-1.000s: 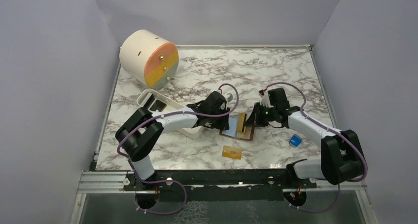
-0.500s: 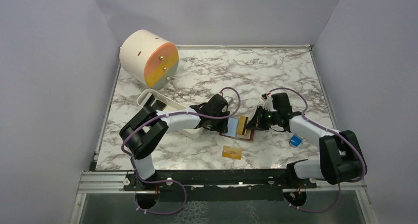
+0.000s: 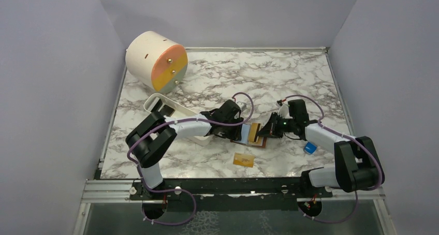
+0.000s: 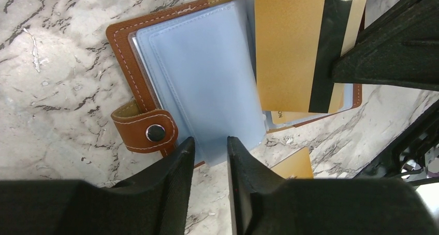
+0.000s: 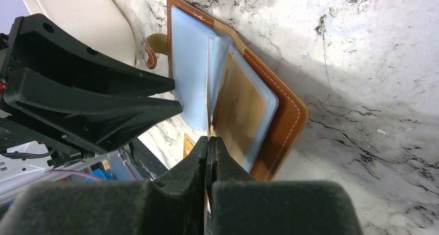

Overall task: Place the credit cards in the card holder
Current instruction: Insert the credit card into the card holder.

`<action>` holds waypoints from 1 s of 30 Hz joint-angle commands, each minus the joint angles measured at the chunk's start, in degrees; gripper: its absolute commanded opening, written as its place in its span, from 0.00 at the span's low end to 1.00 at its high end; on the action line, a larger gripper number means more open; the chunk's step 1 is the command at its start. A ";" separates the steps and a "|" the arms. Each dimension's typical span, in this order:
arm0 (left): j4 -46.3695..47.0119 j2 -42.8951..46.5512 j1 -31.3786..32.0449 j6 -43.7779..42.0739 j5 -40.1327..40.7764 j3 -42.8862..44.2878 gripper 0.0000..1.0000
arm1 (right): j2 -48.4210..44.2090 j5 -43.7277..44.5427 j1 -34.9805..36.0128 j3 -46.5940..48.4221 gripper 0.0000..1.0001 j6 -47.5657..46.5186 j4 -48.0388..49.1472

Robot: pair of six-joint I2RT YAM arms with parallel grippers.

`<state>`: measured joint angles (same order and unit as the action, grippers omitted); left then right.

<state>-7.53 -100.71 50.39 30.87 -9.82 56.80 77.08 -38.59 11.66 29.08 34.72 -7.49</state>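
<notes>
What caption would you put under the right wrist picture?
Right end effector pinches an orange card on edge over the open wallet.

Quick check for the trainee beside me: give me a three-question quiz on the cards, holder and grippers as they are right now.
1. True or false: the right gripper is shut on an orange card.
2. Where is the loose card? A) inside the holder B) flat on the table, apart from the holder C) leaning on the holder.
3. Fill in: the holder lies ___ (open or shut).
Key: 1 true; 2 B; 3 open.
</notes>
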 commanded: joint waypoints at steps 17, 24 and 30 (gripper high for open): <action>-4.22 3.59 0.59 -1.27 5.90 0.34 0.54 | -1.29 -3.66 -0.68 -1.30 0.01 2.32 2.97; -2.64 1.56 0.64 0.15 3.67 -0.17 0.54 | 0.25 -2.66 -0.68 -2.67 0.01 2.98 5.35; -1.90 1.51 0.61 1.01 2.81 -0.92 0.54 | 0.95 -1.61 -0.69 -4.57 0.01 3.58 7.42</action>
<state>-10.92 -98.59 50.74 30.94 -5.52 56.77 77.08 -40.58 11.25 25.87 37.71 -3.16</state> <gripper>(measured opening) 0.534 0.012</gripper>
